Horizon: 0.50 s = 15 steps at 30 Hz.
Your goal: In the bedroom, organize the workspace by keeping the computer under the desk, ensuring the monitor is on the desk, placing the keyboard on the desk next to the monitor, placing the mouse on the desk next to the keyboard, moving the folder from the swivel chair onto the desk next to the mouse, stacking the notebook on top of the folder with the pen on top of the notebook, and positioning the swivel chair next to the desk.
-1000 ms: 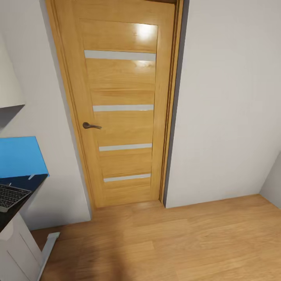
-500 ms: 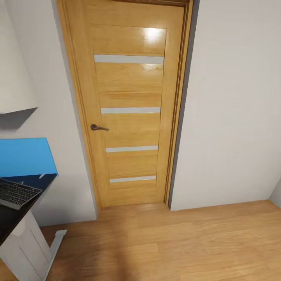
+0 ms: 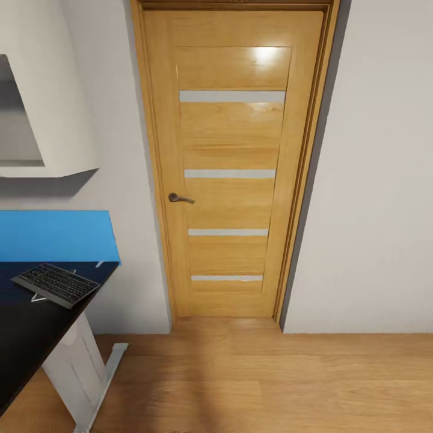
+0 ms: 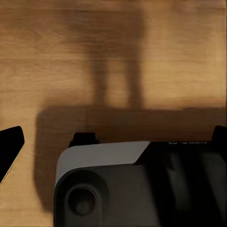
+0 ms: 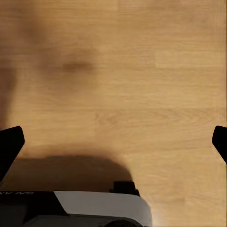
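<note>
The desk (image 3: 27, 340) shows its glossy black top at the head view's lower left, with a blue back panel (image 3: 57, 236) and a white leg (image 3: 78, 368). On that end of the top lies the keyboard (image 3: 56, 284), dark keys in a silver frame, set at an angle. In the left wrist view my left gripper (image 4: 115, 139) hangs open over the wooden floor, above a part of my own grey and black body. My right gripper (image 5: 115, 142) is open too, with bare floor between its black fingertips (image 5: 10, 145).
A closed wooden door (image 3: 231, 168) with a dark handle (image 3: 179, 198) stands straight ahead in the white wall. A white wall unit (image 3: 51, 120) hangs above the desk. Wooden floor (image 3: 270, 385) stretches from the desk leg to the right.
The head camera has swung left: door and desk slid right in the picture, and more of the desk top and the whole keyboard now show. Nothing itself moved.
</note>
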Available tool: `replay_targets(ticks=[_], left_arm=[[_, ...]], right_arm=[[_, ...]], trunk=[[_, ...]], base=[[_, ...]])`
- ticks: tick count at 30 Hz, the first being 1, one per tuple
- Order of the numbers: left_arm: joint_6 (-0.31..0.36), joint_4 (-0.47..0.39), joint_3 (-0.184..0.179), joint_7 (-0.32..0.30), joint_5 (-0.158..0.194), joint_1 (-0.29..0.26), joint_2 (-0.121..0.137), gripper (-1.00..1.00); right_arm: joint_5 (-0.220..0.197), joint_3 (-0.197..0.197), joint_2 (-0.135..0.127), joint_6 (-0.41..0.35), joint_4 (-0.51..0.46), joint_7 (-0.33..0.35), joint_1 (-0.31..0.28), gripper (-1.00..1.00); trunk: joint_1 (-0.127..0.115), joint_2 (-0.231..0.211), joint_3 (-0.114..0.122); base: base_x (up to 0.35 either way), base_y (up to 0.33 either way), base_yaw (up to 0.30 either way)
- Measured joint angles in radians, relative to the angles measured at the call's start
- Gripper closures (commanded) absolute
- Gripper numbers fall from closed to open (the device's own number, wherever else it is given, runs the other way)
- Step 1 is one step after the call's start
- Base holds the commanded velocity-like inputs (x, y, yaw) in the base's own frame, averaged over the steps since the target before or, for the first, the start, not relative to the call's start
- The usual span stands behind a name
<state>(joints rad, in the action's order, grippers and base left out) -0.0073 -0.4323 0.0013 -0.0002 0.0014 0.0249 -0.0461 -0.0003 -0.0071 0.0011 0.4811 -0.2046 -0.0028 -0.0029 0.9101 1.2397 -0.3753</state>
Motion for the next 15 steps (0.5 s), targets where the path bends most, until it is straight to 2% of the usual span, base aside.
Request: replay_targets(ticks=[2,7,9,14,15], left_arm=[[-0.002,-0.043,0.000,0.000,0.000,0.000,-0.004,-1.00],[-0.038,-0.064,0.001,-0.001,0.005,0.001,0.000,-1.00],[-0.074,-0.064,0.002,-0.002,0.018,0.001,0.004,-1.00],[-0.178,-0.054,0.014,-0.008,0.080,0.001,0.019,-1.00],[-0.221,-0.037,0.017,-0.009,0.100,0.001,0.021,-1.00]], right_arm=[[-0.001,0.000,0.000,0.005,-0.039,0.000,-0.001,-1.00],[0.003,0.001,-0.002,0.008,-0.062,0.000,-0.005,-1.00],[0.004,0.001,-0.005,0.010,-0.066,0.000,-0.006,-1.00],[0.005,0.000,-0.012,0.009,-0.068,-0.001,-0.007,-1.00],[0.005,0.000,-0.013,0.006,-0.066,-0.002,-0.007,-1.00]], trunk=[[-0.008,-0.014,0.006],[-0.027,-0.049,0.019],[-0.035,-0.063,0.024],[-0.054,-0.098,0.036],[-0.058,-0.105,0.038]], base=[[0.000,0.000,0.284],[0.000,0.000,0.276],[0.000,0.000,0.267],[0.000,0.000,0.255],[0.000,0.000,0.225]])
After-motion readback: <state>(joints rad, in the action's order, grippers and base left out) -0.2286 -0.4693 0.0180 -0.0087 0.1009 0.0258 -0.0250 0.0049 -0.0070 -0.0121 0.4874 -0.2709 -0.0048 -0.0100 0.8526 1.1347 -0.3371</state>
